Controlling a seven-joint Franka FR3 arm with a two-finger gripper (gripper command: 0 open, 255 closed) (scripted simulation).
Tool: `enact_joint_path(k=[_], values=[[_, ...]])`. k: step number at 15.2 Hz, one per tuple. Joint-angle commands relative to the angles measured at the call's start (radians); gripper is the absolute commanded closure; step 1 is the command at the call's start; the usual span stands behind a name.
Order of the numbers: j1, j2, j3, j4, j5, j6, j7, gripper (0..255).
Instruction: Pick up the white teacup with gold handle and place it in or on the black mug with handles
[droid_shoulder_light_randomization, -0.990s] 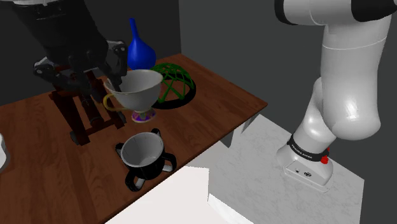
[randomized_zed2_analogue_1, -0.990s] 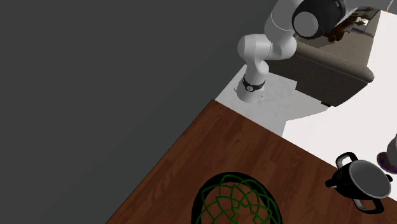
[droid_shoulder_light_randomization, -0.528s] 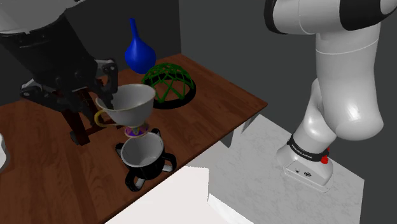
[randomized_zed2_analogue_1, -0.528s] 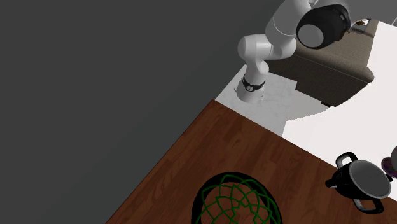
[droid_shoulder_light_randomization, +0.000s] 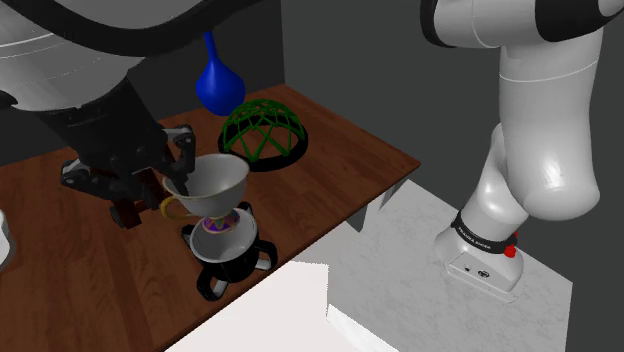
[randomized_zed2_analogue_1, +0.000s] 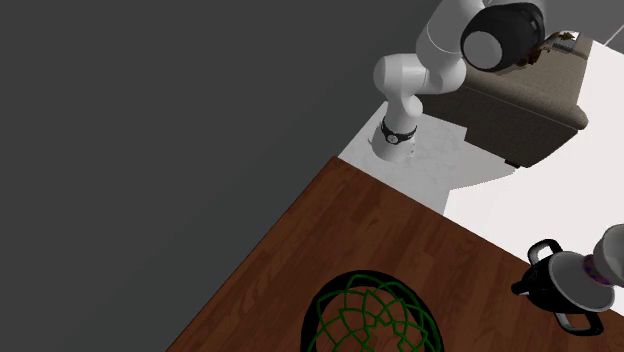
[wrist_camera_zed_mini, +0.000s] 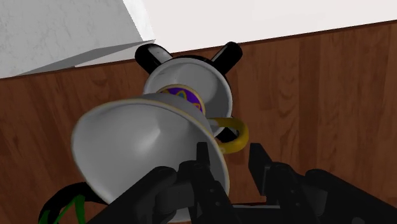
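Observation:
The white teacup (droid_shoulder_light_randomization: 214, 183) with a gold handle (droid_shoulder_light_randomization: 168, 207) hangs tilted over the black mug (droid_shoulder_light_randomization: 228, 252), and its purple-patterned foot dips into the mug's mouth. My gripper (droid_shoulder_light_randomization: 180, 178) is shut on the cup's rim beside the handle. In the wrist view the fingers (wrist_camera_zed_mini: 206, 167) clasp the wall of the teacup (wrist_camera_zed_mini: 140, 137) next to the gold handle (wrist_camera_zed_mini: 233, 136), with the black mug (wrist_camera_zed_mini: 213, 86) just beyond. The second exterior view has the teacup (randomized_zed2_analogue_1: 608, 258) at its right edge, above the mug (randomized_zed2_analogue_1: 558, 288).
On the wooden table (droid_shoulder_light_randomization: 340, 160) stand a blue vase (droid_shoulder_light_randomization: 218, 84) and a green wire dome (droid_shoulder_light_randomization: 262, 127) behind the mug. A dark wooden rack (droid_shoulder_light_randomization: 124, 210) sits under my hand. The table edge lies just beyond the mug (wrist_camera_zed_mini: 76, 60). A sofa (randomized_zed2_analogue_1: 520, 105) stands beyond the robot base (randomized_zed2_analogue_1: 397, 135).
The gripper has carried the teacup down and toward the mug. The cup's foot, earlier above the table behind the mug, now sits in the mug's mouth.

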Motion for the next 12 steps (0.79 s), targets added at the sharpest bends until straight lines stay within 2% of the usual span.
enact_joint_path(k=[1,7,12], values=[[-0.011,-0.006,0.0,-0.038,0.003,0.032,0.004,255],[-0.031,-0.01,-0.001,-0.131,0.002,0.118,0.019,255],[-0.031,-0.01,-0.001,-0.131,0.002,0.118,0.019,255]])
